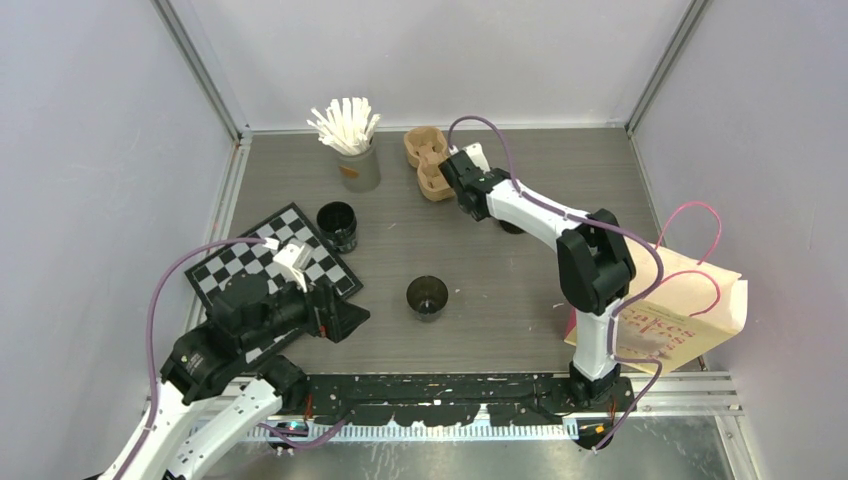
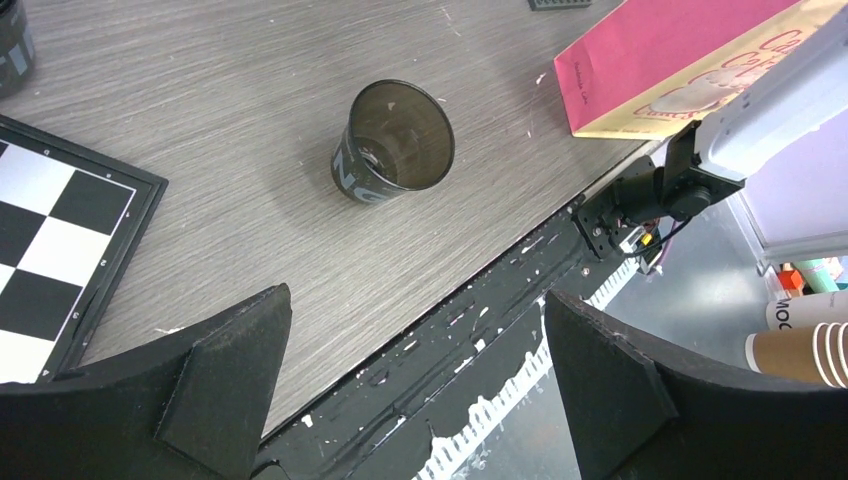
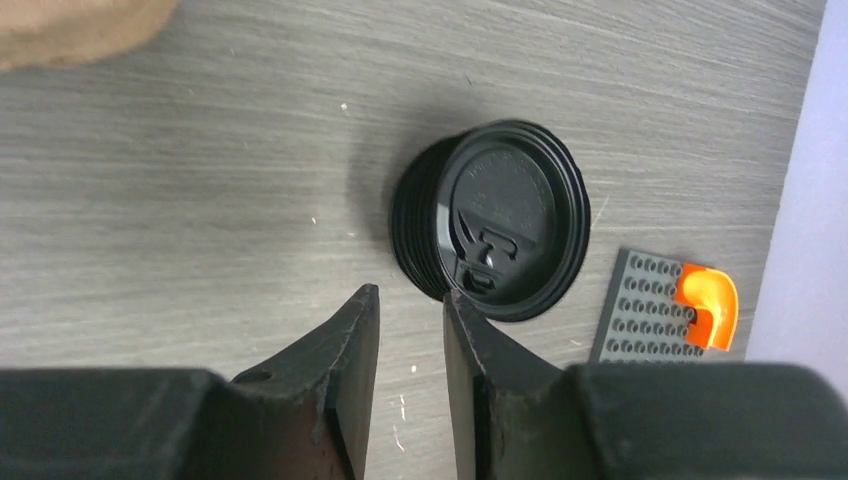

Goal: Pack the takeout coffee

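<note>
One black paper cup (image 1: 427, 297) stands open-mouthed mid-table, and the left wrist view shows it as the cup (image 2: 392, 140) ahead of my fingers. A second black cup (image 1: 337, 225) stands by the checkerboard. A stack of black lids (image 3: 500, 220) lies on the table, mostly hidden under the right forearm in the top view. My left gripper (image 2: 415, 295) is wide open and empty near the table's front edge. My right gripper (image 3: 410, 292) has only a narrow gap with nothing in it. Its right fingertip is at the rim of the lid stack.
The brown pulp cup carrier (image 1: 428, 160) sits at the back, beside my right gripper (image 1: 460, 180). A grey cup of white sticks (image 1: 350, 150) is to its left. A checkerboard (image 1: 270, 265) lies front left, a paper bag (image 1: 680, 310) front right, and a grey studded plate (image 3: 650, 315) by the lids.
</note>
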`<state>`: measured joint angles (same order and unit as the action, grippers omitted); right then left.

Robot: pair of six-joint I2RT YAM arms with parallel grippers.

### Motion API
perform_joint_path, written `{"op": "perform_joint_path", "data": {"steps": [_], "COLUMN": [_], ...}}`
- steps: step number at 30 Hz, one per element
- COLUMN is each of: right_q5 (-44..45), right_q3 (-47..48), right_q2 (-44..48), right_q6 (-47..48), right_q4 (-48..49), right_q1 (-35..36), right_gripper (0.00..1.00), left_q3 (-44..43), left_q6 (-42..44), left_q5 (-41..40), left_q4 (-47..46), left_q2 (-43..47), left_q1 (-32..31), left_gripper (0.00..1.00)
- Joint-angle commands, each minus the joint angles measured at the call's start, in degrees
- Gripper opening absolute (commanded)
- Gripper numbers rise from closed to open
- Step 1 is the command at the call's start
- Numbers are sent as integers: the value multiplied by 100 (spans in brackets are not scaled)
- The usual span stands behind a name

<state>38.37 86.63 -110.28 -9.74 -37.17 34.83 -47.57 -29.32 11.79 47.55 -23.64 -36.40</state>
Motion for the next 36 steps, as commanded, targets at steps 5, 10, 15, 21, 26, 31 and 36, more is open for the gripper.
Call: {"op": "perform_joint_path", "data": {"steps": [5, 10, 15, 21, 26, 31, 36], "right_q5": [-406, -534, -711, -851, -919, -962, -973], "right_q3": [882, 936, 925, 920, 793, 681, 617], "right_q2": [-504, -586, -590, -757, -824, -670, -369], "right_q6": [111, 79, 15, 23, 23, 51, 10], "right_q4": [-99, -97, -123, -116, -8, 42, -120], "right_q1": [-319, -508, -641, -742, -794, -804, -803], "right_gripper": [27, 22, 26, 23, 16, 1, 0], "left_q3": [-92, -103, -77, -59, -68, -76, -77], "left_q6": [191, 191, 176, 132, 93, 97, 98], "left_q5": [-54, 55, -14, -156, -302, -364, -377], "left_q4": [4, 35, 18, 15, 46, 52, 48], "left_q2": [-128, -270, -208, -104, -69, -84, -111], "left_q1": [-54, -52, -56, -64, -61, -60, -60], "left_gripper": [100, 100, 100, 100, 100, 100, 100]}}
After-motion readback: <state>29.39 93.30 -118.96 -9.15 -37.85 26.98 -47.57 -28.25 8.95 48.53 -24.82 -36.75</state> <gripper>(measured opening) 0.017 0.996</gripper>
